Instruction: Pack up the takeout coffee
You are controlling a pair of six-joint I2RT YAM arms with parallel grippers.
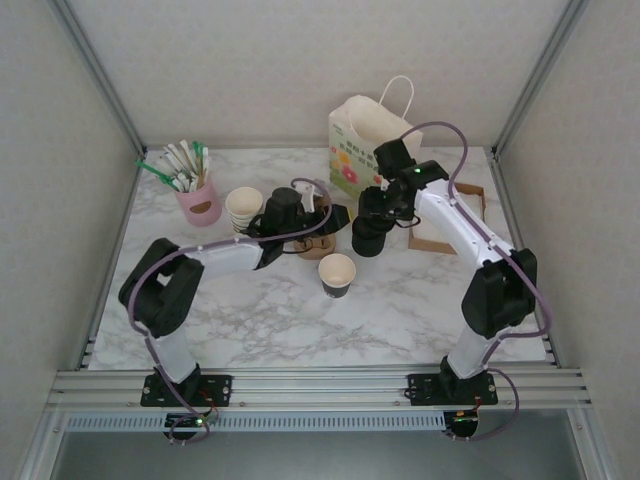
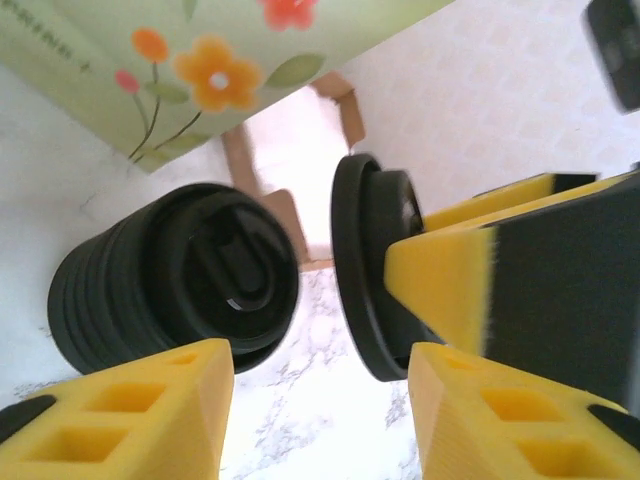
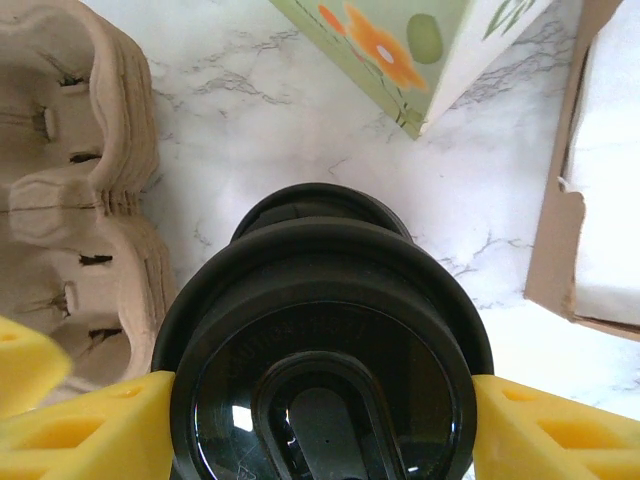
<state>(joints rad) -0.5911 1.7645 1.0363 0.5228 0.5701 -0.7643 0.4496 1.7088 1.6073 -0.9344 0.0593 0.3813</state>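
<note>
While my right claw (image 3: 325, 440) clamps 1 black lid (image 3: 320, 270) beside the lid stack (image 2: 150, 280), left claw (image 2: 320, 400) gaping empty, paper cup (image 1: 337, 273) uncovered.

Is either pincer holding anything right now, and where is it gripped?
The right pincer grips one black lid by opposite edges of its rim, clear of the lid stack. The left pincer is open, holding nothing.
</note>
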